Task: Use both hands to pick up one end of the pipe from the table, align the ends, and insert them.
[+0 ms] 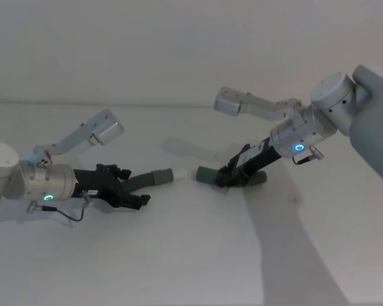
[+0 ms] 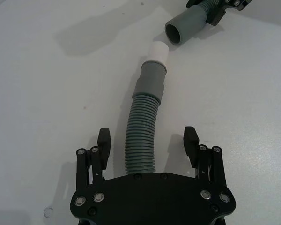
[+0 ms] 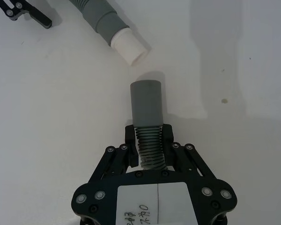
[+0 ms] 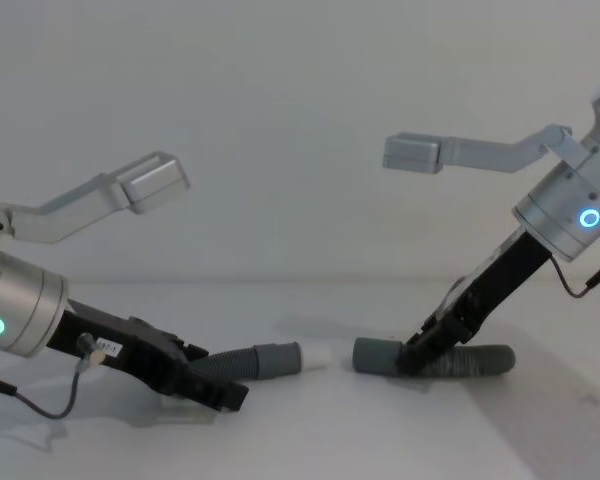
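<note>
from where i stand the job looks barely begun, with the joining itself yet to come. low in the right wrist view, the right gripper [image 3: 149,143] has its fingers pinched tight on the ribbed part of the right hose piece [image 4: 475,362], just behind its plain cuff [image 3: 147,103]. that piece's tail lies on the table [image 1: 179,268] in the lower right of the chest view, and i can't tell whether the cuff end is lifted at all. in the lower middle of the left wrist view, the left gripper [image 2: 147,140] is only straddling the left hose piece [image 2: 147,101]. its two fingers [image 2: 103,140] are spread wide, with clear gaps on both sides of the ribs, so nothing is gripped there. that piece curves up the frame to its grey cuff [image 2: 152,77] and the white tip [image 2: 158,50], which sits just short of the open mouth of the plain cuff in the upper right. in the head view both ends sit mid-frame, near each other but apart. i'd judge one grasp done. what's left is closing the left fingers, raising both ends, straightening the slight angle between tip and mouth, then pushing the tip in. the bendy ribs may let the tip droop.
</note>
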